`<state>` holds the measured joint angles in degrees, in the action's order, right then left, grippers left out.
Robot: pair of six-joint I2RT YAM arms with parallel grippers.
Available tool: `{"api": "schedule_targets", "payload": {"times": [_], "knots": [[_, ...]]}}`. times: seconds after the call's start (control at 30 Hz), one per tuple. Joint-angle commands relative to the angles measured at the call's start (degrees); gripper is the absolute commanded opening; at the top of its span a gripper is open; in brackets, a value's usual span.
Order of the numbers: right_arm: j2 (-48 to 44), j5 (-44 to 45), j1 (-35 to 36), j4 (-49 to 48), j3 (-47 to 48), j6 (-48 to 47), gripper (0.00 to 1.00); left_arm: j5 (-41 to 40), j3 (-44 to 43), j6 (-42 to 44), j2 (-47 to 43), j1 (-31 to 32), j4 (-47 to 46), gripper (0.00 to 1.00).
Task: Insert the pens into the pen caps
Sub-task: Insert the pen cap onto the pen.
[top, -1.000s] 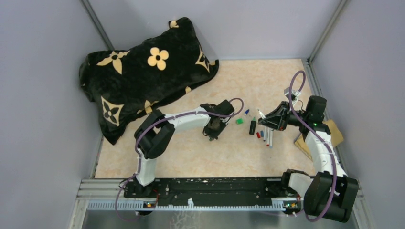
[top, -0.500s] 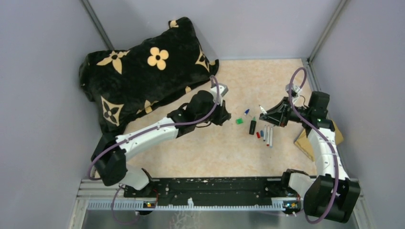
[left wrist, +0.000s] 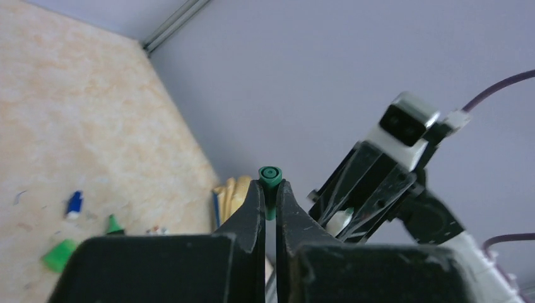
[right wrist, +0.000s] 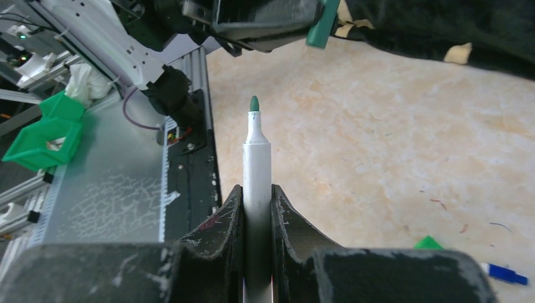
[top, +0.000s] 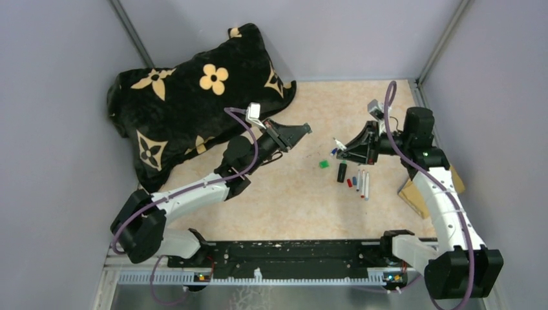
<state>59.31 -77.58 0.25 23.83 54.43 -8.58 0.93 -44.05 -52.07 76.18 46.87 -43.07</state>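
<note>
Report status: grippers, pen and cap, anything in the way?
Left gripper shut on green cap. Right gripper shut on white pen, green tip bare. Tip and cap apart, nothing between them.

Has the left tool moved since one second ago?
Yes. The left tool, shut on a green cap, moved up in the top view, closer to the right corner of the black pillow.

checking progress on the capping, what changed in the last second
The left gripper rose off the table and swung out toward the right gripper; it grips a teal cap. The right gripper, shut on a pen, shifted left to meet it. The loose pens, bright green cap and cushion stayed put.
</note>
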Motion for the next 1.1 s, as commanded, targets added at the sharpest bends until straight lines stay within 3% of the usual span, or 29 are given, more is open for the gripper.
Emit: {"api": "schedule_targets", "payload": {"times": [0.0,0.33,1.07], "knots": [[-0.1,3.6,5.2,-8.0,1.9,11.6,0.0,-4.1,0.5,-13.5,1.3,-0.1,-15.0,0.0],[1.8,5.0,7.9,-23.2,-1.1,27.2,0.0,-1.2,-2.0,-19.9,6.8,0.7,-19.2,0.0],[4.2,8.8,10.3,-23.4,-1.7,27.4,0.0,0.8,-2.8,-21.3,10.7,1.9,-22.8,0.0]]}}
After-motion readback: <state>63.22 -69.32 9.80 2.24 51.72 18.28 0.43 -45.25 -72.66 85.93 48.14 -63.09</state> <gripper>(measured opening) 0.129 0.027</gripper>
